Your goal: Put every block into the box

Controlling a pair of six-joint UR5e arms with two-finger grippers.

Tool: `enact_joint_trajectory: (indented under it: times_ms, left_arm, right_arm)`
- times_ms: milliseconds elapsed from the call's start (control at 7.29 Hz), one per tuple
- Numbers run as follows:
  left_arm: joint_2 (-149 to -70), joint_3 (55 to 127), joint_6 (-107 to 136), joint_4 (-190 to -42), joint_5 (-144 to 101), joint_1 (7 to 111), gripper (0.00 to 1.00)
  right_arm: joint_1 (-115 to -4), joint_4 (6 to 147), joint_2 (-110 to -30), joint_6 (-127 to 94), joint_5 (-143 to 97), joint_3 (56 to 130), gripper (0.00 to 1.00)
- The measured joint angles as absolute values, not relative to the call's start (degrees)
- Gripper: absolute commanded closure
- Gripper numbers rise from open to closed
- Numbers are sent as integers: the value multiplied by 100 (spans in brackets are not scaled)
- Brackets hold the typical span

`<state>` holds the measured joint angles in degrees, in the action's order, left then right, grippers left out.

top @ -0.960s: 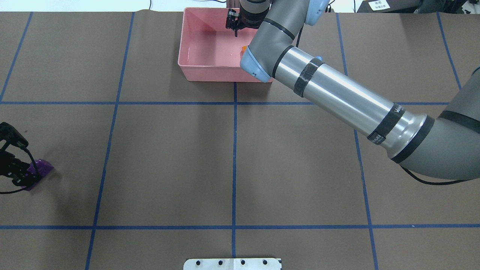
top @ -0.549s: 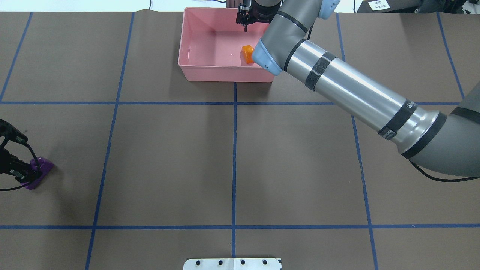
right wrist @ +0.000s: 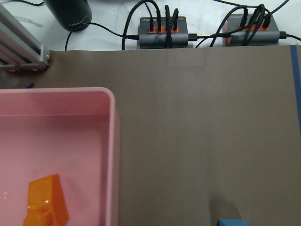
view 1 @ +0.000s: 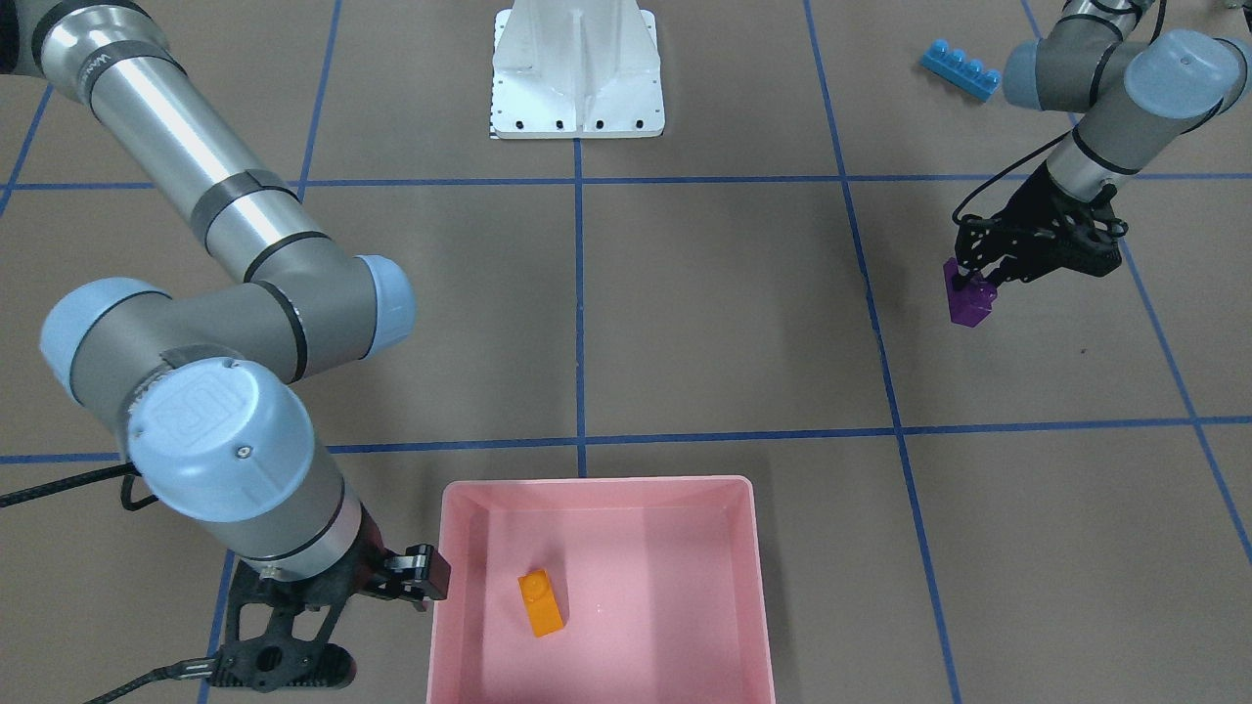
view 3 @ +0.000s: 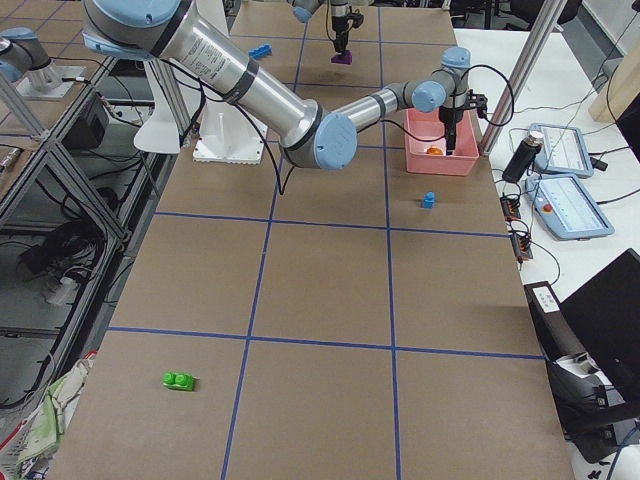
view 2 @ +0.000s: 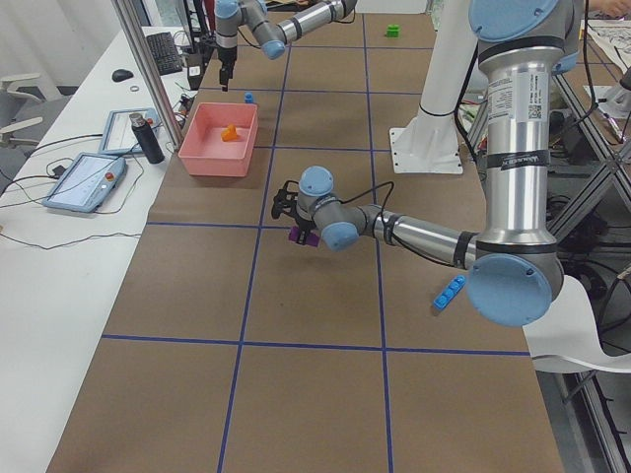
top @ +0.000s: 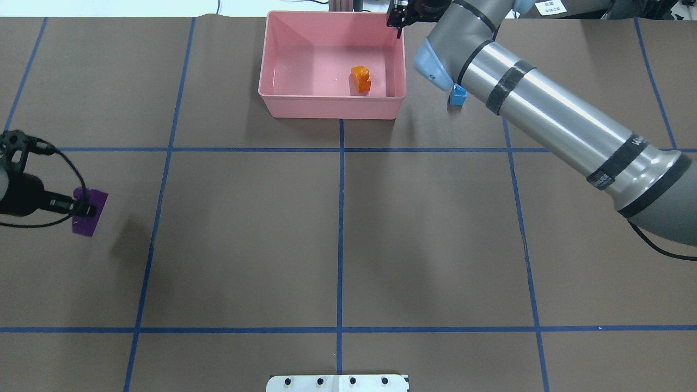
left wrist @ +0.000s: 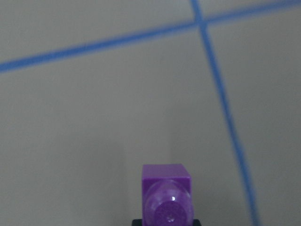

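Exterior front-facing: left arm (view 1: 1088, 154) bends downward, left jaws clamping purple block (view 1: 968, 303); right jaws empty, open or closed unreadable.

A robotics lab: brown table (top: 245, 245) gridded with blue tape (top: 340, 228), teach pendants (view 3: 572, 208) alongside, aluminium framing (view 2: 146, 69), cable hubs (right wrist: 162, 32)

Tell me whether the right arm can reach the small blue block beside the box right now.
Probably yes. The small blue block sits on bare table just past the box's side wall, nothing against it, and the right gripper hangs close by, holding nothing.
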<state>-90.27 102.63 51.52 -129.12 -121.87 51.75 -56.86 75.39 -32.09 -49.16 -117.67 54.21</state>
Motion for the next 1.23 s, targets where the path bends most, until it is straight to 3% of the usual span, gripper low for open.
enact_joint_trajectory:
  times_ms: [274, 412, 686, 960, 1097, 1235]
  left_arm:
    - [-10654, 10063, 5874, -11488, -12185, 5542, 100]
    - [-11659, 9623, 6170, -10858, -12173, 5649, 100]
    - [-13736, 7845, 6733, -10415, -12110, 5695, 100]
    - [-15202, 6056, 7094, -10392, -11587, 5554, 100]
    - [-15595, 5497, 7242, -10410, -11121, 5366, 1]
    - [-15809, 5190, 7301, -10426, -10719, 5175, 0]
  right_arm:
    - [-5931, 7531, -3719, -4443, -11985, 5700, 0]
    - [-5973, 7529, -3877, -4355, -12024, 5793, 0]
    - [-5989, 7530, -4148, -4312, -12045, 6016, 0]
    - [-5957, 7525, -4344, -4311, -12036, 6161, 0]
    - [-5898, 7524, -4374, -4324, -12018, 6165, 0]
    - [-5828, 7524, -4398, -4342, -11996, 6159, 0]
